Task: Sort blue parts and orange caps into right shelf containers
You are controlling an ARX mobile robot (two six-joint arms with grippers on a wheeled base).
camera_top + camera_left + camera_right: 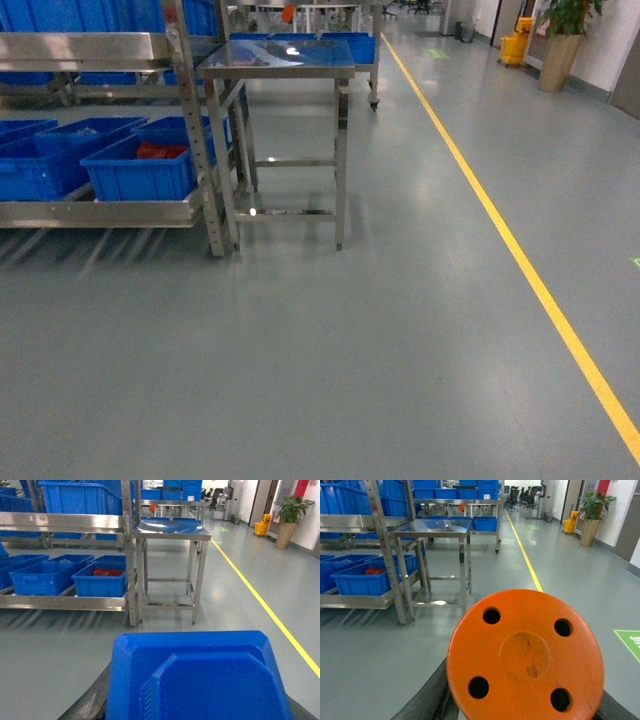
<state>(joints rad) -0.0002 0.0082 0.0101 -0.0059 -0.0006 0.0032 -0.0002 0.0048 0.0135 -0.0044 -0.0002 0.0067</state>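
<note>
Wrist cams first, since that's what's closest to me. Left wrist view has a blue part [200, 677] in the lower middle, a flat moulded plastic piece with angled corners, sitting right under the lens. Right wrist view has an orange cap [525, 655] the same way, a round disc with four holes and a scuffed centre. The jaws on both arms show only as dark material at the bottom edges, but they're clamped on these pieces. Neither arm shows up in the head view.

Past that it's grey floor [330, 360] with a yellow line [520, 260] running away on the right.

Further out on the left is a metal shelf rack [200, 130]. Its low shelf carries blue crates [140, 165] side by side, and the one nearest the rack's end post has something red [160, 150] in it. More blue crates sit on the upper level. Just beside the rack stands a steel bench [285, 60] with a shiny top.

Way at the back right there's a potted plant [562, 40] and a yellow mop bucket [516, 45].
</note>
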